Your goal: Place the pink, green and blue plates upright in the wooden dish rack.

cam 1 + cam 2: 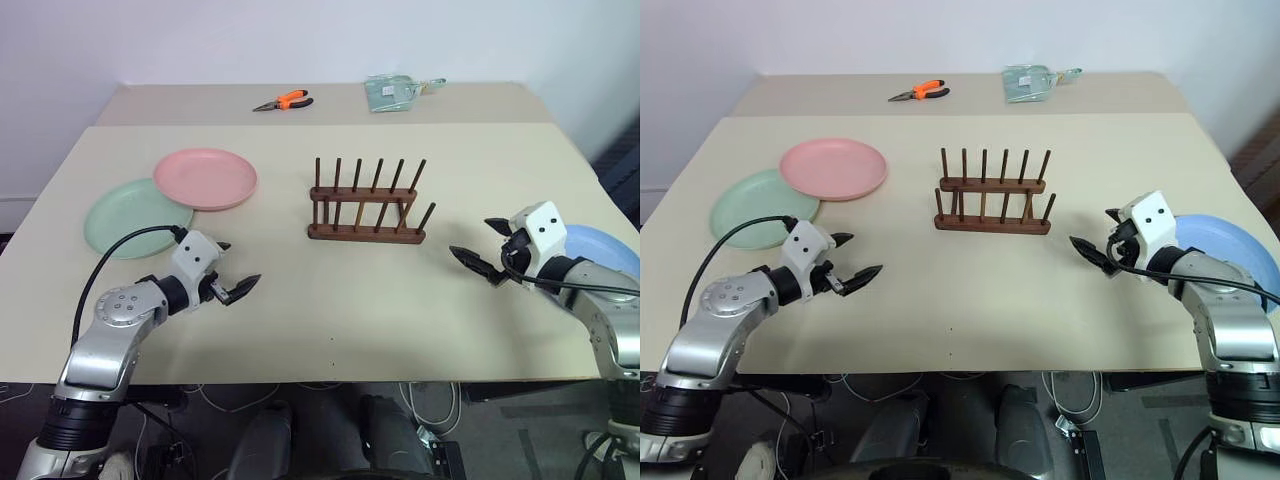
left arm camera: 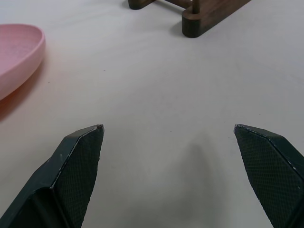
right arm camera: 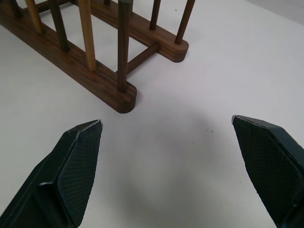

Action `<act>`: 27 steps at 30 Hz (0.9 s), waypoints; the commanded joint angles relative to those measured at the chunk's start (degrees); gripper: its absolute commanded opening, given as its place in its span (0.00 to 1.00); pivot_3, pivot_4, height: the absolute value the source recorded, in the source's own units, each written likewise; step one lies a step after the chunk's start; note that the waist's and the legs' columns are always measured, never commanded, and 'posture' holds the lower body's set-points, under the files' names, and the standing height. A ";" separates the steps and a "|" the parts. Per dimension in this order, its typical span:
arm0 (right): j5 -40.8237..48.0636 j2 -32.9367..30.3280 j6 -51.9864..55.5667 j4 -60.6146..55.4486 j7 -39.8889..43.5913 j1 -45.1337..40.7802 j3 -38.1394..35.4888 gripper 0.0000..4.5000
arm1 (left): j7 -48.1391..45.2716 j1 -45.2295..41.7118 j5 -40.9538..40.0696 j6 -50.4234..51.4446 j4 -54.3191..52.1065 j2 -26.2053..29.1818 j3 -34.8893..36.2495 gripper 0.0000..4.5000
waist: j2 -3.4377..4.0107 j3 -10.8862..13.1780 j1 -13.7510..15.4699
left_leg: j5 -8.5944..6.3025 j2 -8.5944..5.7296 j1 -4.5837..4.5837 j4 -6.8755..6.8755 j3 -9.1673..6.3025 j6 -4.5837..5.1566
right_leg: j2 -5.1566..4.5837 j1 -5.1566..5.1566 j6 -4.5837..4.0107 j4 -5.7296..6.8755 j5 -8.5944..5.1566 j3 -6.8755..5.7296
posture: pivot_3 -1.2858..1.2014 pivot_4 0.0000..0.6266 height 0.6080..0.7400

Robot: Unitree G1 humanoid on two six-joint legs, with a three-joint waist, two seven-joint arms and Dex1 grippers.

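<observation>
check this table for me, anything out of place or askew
Nothing is spilled or damaged. Mildly odd: the pink plate overlaps the green plate's rim, the blue plate lies near the table's right edge, and orange-handled pliers lie at the far side. The wooden dish rack stands upright, empty.

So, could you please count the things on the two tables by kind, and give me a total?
Plates: 3 (pink plate, green plate, blue plate)
Racks: 1 (wooden dish rack, holding no plates)
Pliers: 1 (orange-handled pliers, on the far table)
Dustpans: 1 (pale green dustpan, on the far table)
Total: 6
</observation>
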 commanded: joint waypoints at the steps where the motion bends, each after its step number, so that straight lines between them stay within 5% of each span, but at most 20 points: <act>1: -0.77 0.93 -2.23 -0.33 -1.38 -1.97 -0.38 0.99 | 0.07 -1.74 1.42 -3.28 2.49 0.16 -0.29 1.00 | 0.00 0.00 -0.05 | 0.00 0.00 0.00 0.00 0.00 0.00 | 0.00 0.00 0.00 0.00 0.00 0.00 | 0.52 0.24 1.00; 8: -0.35 1.92 -1.50 -0.28 -1.54 -2.96 0.31 0.99 | -3.12 -7.42 2.30 -6.77 9.21 -1.22 -4.21 1.00 | -0.01 0.00 0.19 | 0.00 -0.03 -0.01 0.03 -0.02 0.00 | -0.01 0.01 0.13 0.00 0.11 0.00 | 0.52 0.24 1.00; 17: -3.18 4.53 -0.97 -10.36 -8.00 3.74 0.00 0.99 | -11.35 -34.45 10.28 -21.17 45.22 -13.00 -16.38 1.00 | -0.09 0.01 1.39 | 0.01 -0.09 -0.04 0.06 -0.01 0.00 | -0.01 0.02 0.19 -0.02 0.13 -0.05 | 0.52 0.24 1.00; 24: -3.14 7.36 2.41 -21.72 -13.94 13.88 -4.48 0.99 | -12.33 -47.76 13.98 -31.04 70.56 -22.23 -17.06 1.00 | -0.14 0.00 1.20 | -0.03 -0.10 -0.06 0.06 0.01 0.06 | -0.02 0.04 0.33 -0.15 0.07 -0.06 | 0.52 0.24 1.00; 27: -3.70 8.27 3.11 -25.19 -15.48 17.85 -5.52 1.00 | -12.31 -49.38 14.87 -33.38 75.18 -24.28 -16.77 0.81 | -0.15 -0.02 1.28 | -0.03 -0.09 -0.04 0.07 0.00 0.07 | -0.02 0.07 0.45 -0.14 0.00 -0.08 | 0.52 0.24 1.00</act>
